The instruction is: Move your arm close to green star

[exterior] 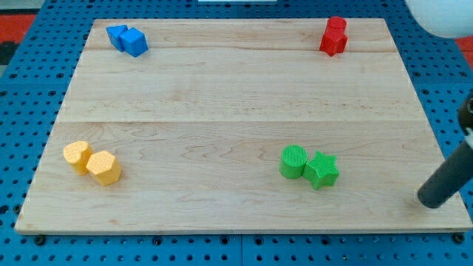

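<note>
The green star (322, 171) lies at the lower right of the wooden board (236, 111), touching a green cylinder (293, 161) on its left. My tip (427, 202) is the lower end of the dark rod at the view's right edge, near the board's lower right corner. It stands well to the right of the green star and slightly lower, apart from it.
Two blue blocks (128, 38) sit together at the upper left. Two red blocks (334, 35) sit at the upper right. A yellow pair (92, 162) lies at the lower left. A blue pegboard surrounds the board.
</note>
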Tool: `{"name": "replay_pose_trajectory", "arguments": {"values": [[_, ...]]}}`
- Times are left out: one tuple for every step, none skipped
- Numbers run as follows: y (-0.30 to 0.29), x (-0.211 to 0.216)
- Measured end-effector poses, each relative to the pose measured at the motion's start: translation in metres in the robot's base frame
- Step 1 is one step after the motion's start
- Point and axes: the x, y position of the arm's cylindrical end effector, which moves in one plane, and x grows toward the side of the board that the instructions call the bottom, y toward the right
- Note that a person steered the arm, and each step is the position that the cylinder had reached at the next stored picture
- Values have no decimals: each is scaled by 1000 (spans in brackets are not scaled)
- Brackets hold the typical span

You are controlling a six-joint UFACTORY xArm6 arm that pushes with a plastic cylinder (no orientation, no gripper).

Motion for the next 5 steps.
{"name": "replay_pose_trajectory", "arguments": {"values": [[-36, -3], [-69, -21], [-73, -46], [-98, -63], [-135, -77]]}}
